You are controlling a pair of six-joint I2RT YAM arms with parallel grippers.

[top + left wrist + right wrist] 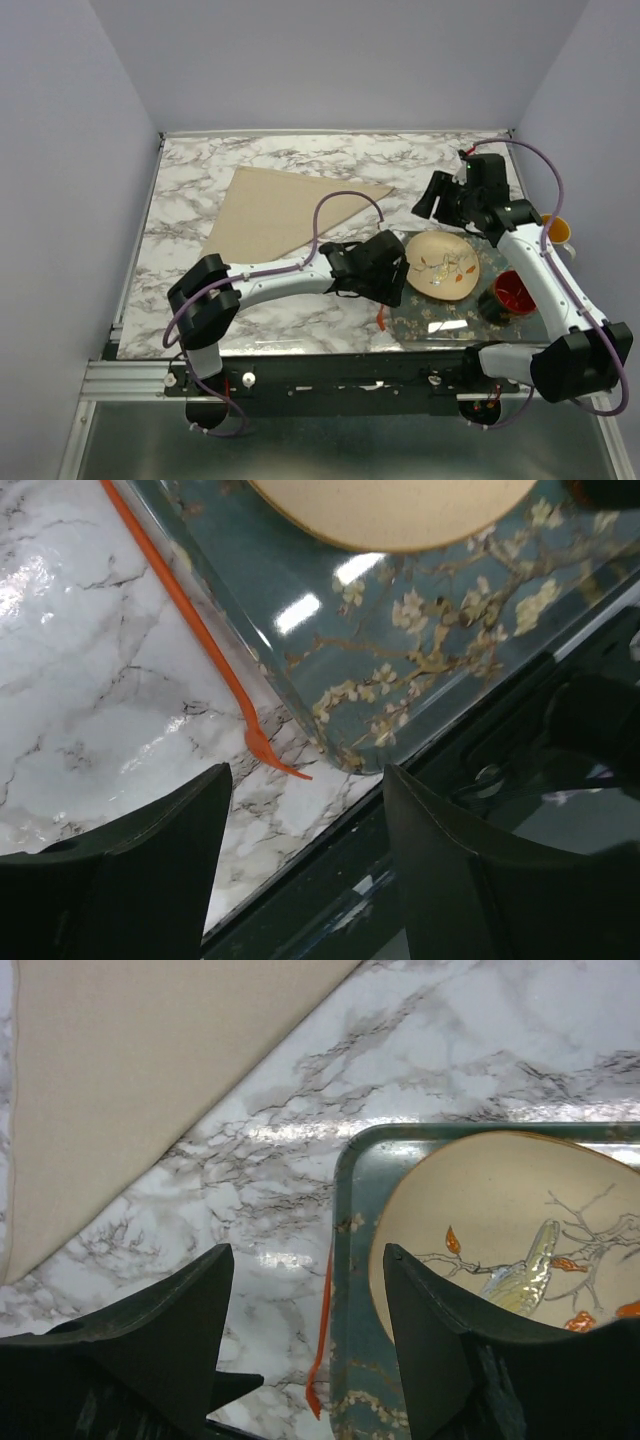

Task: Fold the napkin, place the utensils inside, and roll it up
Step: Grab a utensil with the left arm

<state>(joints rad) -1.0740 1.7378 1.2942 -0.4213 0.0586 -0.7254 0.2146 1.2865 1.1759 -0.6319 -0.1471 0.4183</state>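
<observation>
The jaws of the left gripper and the right gripper were held apart. The orange utensil was laid just beside the tray, under the left gripper. The napkin was spread flat on the table.

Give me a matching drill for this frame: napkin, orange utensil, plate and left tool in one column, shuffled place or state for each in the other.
Things:
1. napkin
2. orange utensil
3. plate
4. left tool

Place or state:
A. sits on the tray
B. open and empty, above the tray's near corner
C. lies as a triangle on the marble table, apart from the tray
D. lies on the marble along the tray's edge

Pairs: 1-C, 2-D, 3-A, 4-B
</observation>
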